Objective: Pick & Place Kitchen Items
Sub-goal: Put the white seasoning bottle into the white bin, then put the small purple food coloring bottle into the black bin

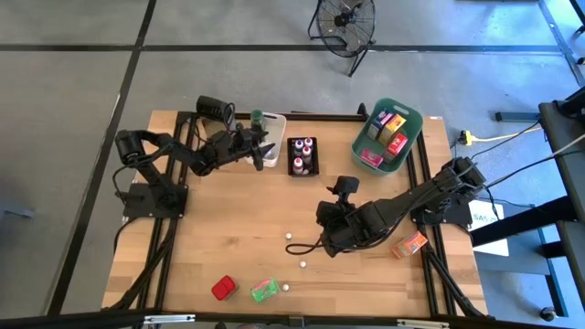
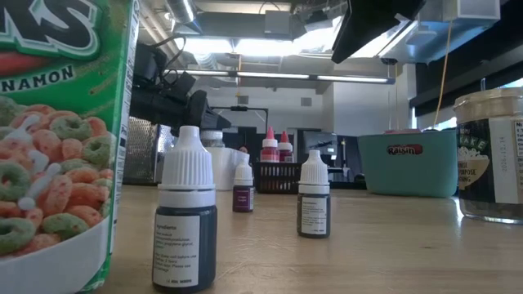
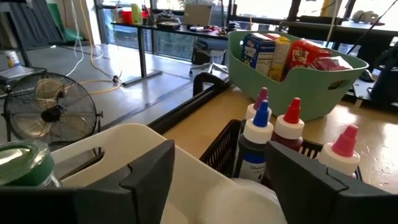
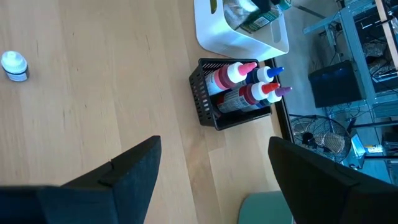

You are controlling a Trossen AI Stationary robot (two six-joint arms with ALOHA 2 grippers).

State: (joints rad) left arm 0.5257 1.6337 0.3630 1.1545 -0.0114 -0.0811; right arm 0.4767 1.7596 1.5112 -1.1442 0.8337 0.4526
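My left gripper (image 1: pixel 266 152) is open at the near rim of the white bin (image 1: pixel 274 128), fingers about level. Low between the fingers (image 3: pixel 149 180) shows a white rounded top (image 3: pixel 239 202). A green-lidded jar (image 3: pixel 22 165) stands in the bin. My right gripper (image 1: pixel 326 239) hangs open over mid-table, slanting down, with nothing between its fingers (image 4: pixel 134 174). Three small white-capped bottles (image 1: pixel 289 236) (image 1: pixel 302 265) (image 1: pixel 286 287) stand on the wood, and red (image 1: pixel 223 288), green (image 1: pixel 264 291) and orange (image 1: pixel 409 245) packets lie near the front. My left gripper has the white rounded top (image 3: pixel 239 202) low between its fingers, over the white bin. A gap shows beside one finger. Whether the other finger touches it, I cannot tell.
A black basket (image 1: pixel 303 155) of capped squeeze bottles sits right of the white bin. The teal bin (image 1: pixel 388 135) holds several packets. A grater (image 2: pixel 143 151) stands at the far left. In the low view a cereal box (image 2: pixel 57 139) and a jar (image 2: pixel 490 155) stand close.
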